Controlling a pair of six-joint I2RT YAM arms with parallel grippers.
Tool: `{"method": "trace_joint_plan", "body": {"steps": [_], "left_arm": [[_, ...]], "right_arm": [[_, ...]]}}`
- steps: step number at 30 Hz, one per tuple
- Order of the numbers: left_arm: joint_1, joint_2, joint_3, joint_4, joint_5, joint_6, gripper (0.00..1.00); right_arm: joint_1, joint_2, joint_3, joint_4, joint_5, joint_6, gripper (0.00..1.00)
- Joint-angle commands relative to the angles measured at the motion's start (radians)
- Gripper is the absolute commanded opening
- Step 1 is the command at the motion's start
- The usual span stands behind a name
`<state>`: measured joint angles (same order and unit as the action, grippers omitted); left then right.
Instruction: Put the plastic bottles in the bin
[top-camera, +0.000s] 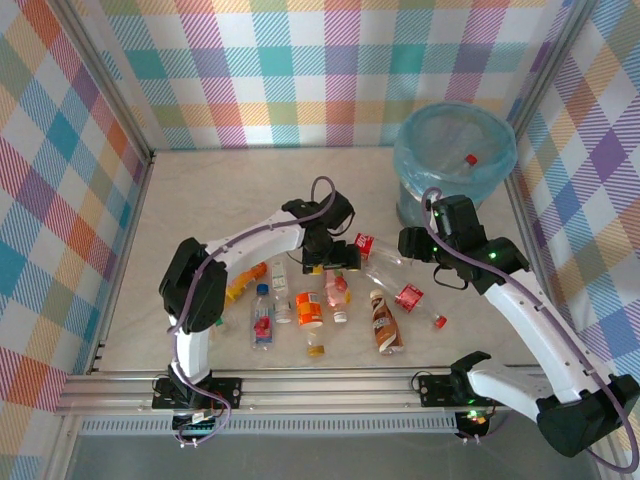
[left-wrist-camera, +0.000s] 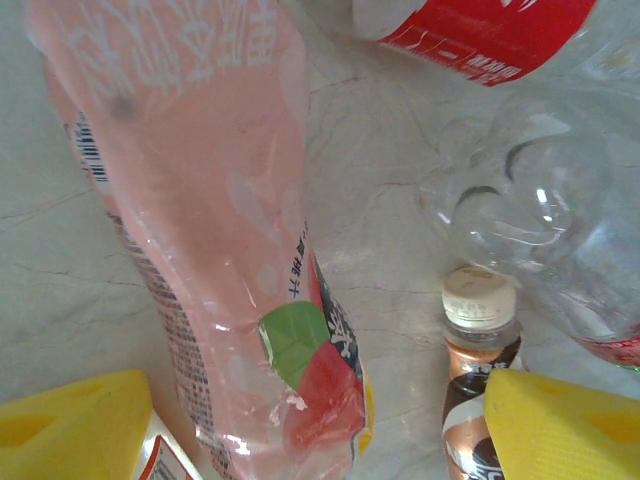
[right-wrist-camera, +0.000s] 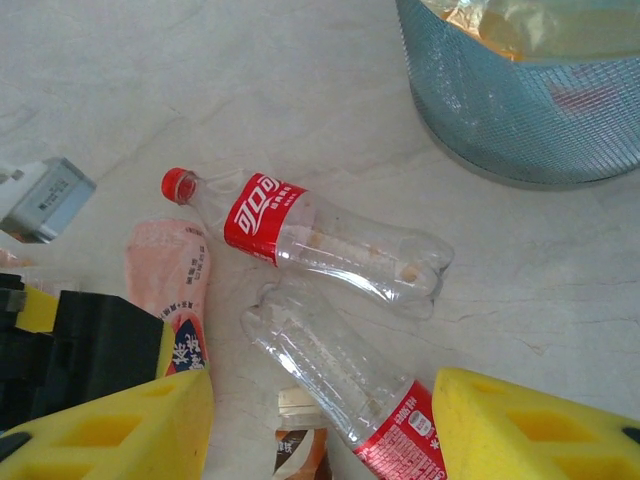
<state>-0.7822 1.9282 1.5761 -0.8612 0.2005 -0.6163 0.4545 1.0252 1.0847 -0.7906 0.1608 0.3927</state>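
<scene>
1. The left gripper (left-wrist-camera: 310, 415) hangs low over a soft pink plastic bottle with a fruit-printed label (left-wrist-camera: 230, 250). Its yellow fingers (left-wrist-camera: 75, 430) stand apart, one on each side of the bottle's lower half. Neither visibly presses it, so nothing is gripped.
2. That pink bottle lies flat on the table. Its long axis runs away from the wrist camera, crosswise to the line on which the fingers close. Closing there should catch it across its width.
3. The right-hand finger sits over a small brown plastic bottle with a cream cap (left-wrist-camera: 480, 330), just beside the pink one, and could snag it.
4. The right gripper (right-wrist-camera: 322, 405) is also spread and empty. It hovers above the labelled end of a clear plastic bottle with a red label (right-wrist-camera: 345, 375).
5. The round grey-blue bin with a pale blue liner (top-camera: 410, 185) stands at the far right, beyond the right arm and well apart from the left gripper. The right arm is nearer to it, so a carry by the left arm would likely cross the right arm's space.
6. The pale marbled tabletop (top-camera: 220, 200) looks smooth, so bottles may roll. Pastel checked walls (top-camera: 300, 70) close three sides.
</scene>
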Motion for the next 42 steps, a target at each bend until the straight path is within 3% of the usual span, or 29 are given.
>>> {"method": "trace_joint_plan", "body": {"steps": [1,15,22,34,42], "left_arm": [[-0.011,0.032,0.033,-0.025,0.034,0.010,0.86],[-0.011,0.124,0.048,-0.035,0.017,0.064,0.87],[-0.005,0.157,0.051,-0.023,0.013,0.074,0.79],[0.028,0.106,0.026,0.013,-0.004,0.061,0.56],[0.043,-0.031,0.026,-0.004,-0.030,0.055,0.54]], "right_arm": [[-0.010,-0.004,-0.010,-0.010,-0.001,0.002,0.60],[-0.020,0.022,-0.006,-0.001,-0.030,0.021,0.61],[-0.020,0.018,0.001,-0.002,-0.033,0.032,0.61],[-0.020,0.002,0.025,-0.005,-0.033,0.013,0.60],[-0.019,0.006,0.100,0.002,-0.080,-0.003,0.58]]}}
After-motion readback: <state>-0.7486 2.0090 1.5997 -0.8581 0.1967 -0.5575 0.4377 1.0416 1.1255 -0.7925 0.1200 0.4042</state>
